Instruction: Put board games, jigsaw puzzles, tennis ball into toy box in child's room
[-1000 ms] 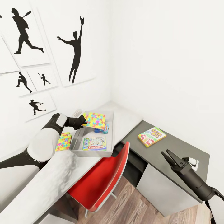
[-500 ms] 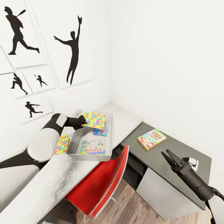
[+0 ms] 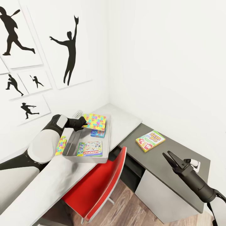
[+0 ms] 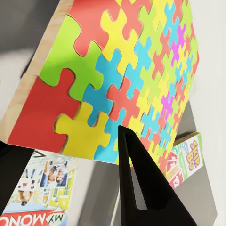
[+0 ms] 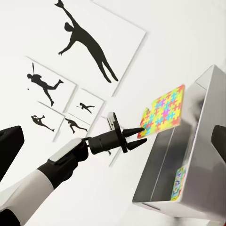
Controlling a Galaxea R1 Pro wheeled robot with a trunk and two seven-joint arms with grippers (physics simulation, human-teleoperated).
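Over the far end of the tray (image 3: 70,154) | left gripper (image 3: 82,123) clamps one edge of a puzzle (image 3: 95,121), held above the blue game (image 3: 98,133) | right gripper (image 3: 169,158) idle, fingers apart | risk: edge grip is thin, so puzzle may slip or land on the rim and slide onto the desk (image 3: 125,119) | second puzzle (image 3: 61,145) beside tray, yellow-green game (image 3: 150,140) on dark cabinet (image 3: 175,153)

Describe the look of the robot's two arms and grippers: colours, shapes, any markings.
Both arms are built of rounded segments. The left arm alternates glossy white shells with black joints, and narrows to a black wrist with a small light grey panel. The left gripper is matte black with two tapering, pointed fingers. The right arm is a dark grey-black cylinder. The right gripper has the same black pointed fingers. No markings are legible.
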